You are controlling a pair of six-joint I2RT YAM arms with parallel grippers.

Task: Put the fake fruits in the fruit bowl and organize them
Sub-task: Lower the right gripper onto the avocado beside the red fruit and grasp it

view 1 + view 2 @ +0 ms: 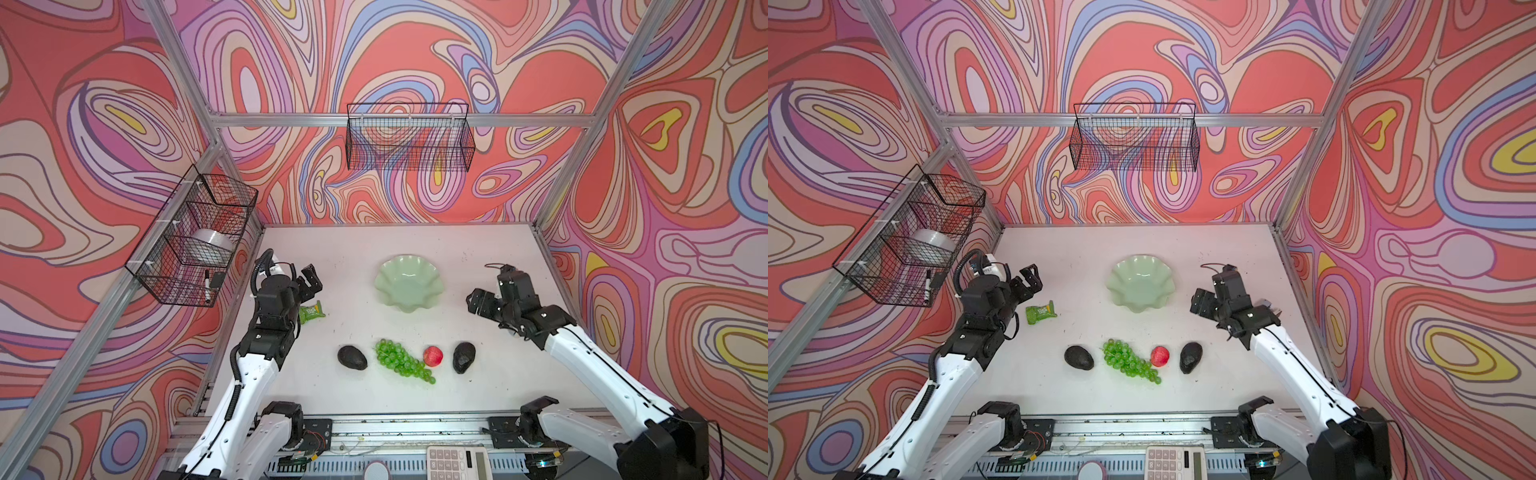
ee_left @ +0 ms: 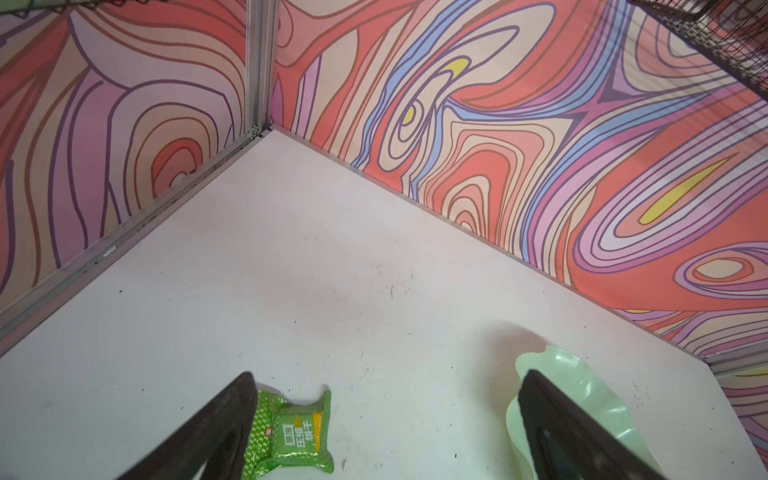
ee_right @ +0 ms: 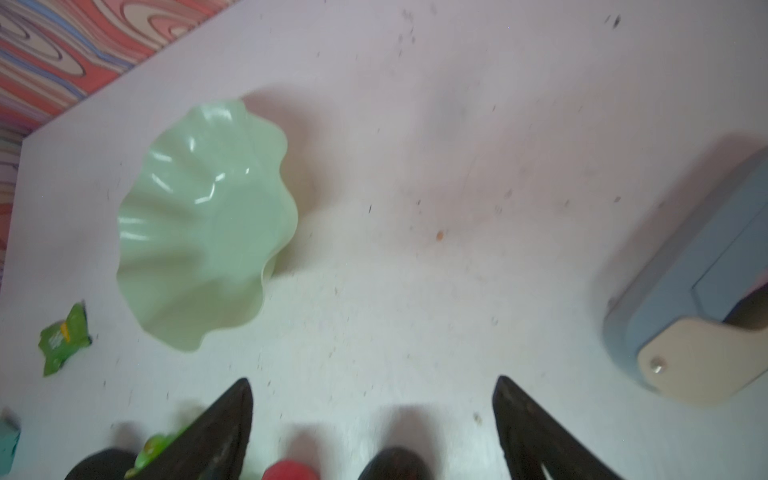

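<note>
The left hand hovers well left of the fruit bowl and the right hand near its right side, both with jaws spread wide, holding nothing.

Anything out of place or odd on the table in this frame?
Stray items: a green snack packet lies flat on the table near the left gripper, and a blue-grey and beige object lies at the right; neither is fruit. The fruit bowl sits upright and empty; nothing looks spilled or damaged.
</note>
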